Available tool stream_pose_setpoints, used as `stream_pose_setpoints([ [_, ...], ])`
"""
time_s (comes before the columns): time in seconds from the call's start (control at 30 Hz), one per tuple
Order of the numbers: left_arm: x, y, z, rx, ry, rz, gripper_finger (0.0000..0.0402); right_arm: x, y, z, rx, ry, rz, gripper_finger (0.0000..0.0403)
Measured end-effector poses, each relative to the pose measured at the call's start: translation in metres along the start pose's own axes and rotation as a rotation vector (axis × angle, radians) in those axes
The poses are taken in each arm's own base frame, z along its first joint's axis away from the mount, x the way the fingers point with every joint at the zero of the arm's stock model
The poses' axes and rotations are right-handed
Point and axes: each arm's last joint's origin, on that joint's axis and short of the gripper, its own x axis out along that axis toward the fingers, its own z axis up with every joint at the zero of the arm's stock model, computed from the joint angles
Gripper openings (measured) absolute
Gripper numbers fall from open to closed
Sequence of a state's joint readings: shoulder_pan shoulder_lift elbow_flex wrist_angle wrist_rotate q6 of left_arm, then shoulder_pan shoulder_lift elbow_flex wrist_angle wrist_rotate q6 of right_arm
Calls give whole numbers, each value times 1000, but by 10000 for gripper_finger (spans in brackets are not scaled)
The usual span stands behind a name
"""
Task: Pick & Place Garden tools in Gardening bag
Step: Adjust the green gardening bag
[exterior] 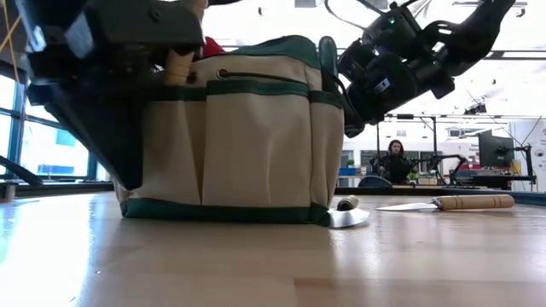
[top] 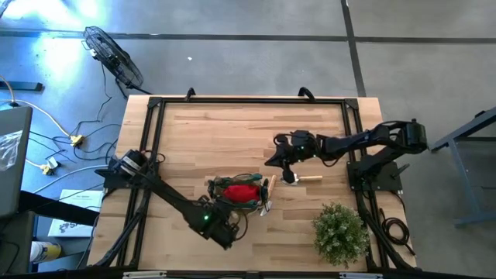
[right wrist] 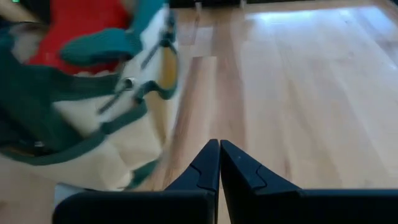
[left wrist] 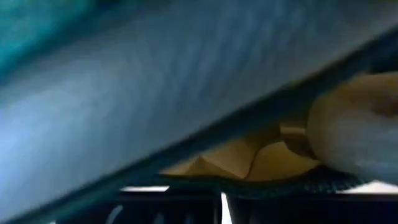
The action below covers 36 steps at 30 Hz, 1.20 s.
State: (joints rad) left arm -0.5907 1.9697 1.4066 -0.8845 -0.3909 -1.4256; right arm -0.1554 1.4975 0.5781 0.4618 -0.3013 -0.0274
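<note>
The gardening bag (top: 219, 186) stands at the table's near middle, tan cloth with green trim (exterior: 230, 136). A red fabric piece (top: 242, 191) lies inside it and shows in the right wrist view (right wrist: 81, 25). A wooden handle (exterior: 179, 64) sticks up at its rim. One trowel (top: 269, 194) lies against the bag's right side, its blade (exterior: 348, 217) on the table. Another trowel (top: 306, 178) lies flat on the table to the right (exterior: 452, 203). My right gripper (right wrist: 219, 149) is shut and empty, above the table between bag and trowel (top: 273, 160). My left gripper (top: 231, 222) is close against the bag's near side; its fingers point down.
A bushy green potted plant (top: 339, 232) stands at the near right corner. A black frame (top: 248, 101) runs along the table's edges. Bare wood lies across the far half of the table. A person (exterior: 395, 158) sits in the room beyond the table.
</note>
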Motion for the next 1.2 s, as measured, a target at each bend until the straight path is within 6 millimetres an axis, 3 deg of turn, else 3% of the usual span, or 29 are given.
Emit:
stream_pose_setpoints([
  [0.4, 4, 5, 9, 47, 14, 39, 0, 8, 38, 0, -65, 9, 88, 3],
  [0.73, 4, 20, 10, 85, 35, 183, 0, 10, 55, 0, -93, 0, 142, 3],
  [1.2, 19, 35, 50, 146, 45, 263, 0, 11, 68, -2, -106, 24, 158, 3],
])
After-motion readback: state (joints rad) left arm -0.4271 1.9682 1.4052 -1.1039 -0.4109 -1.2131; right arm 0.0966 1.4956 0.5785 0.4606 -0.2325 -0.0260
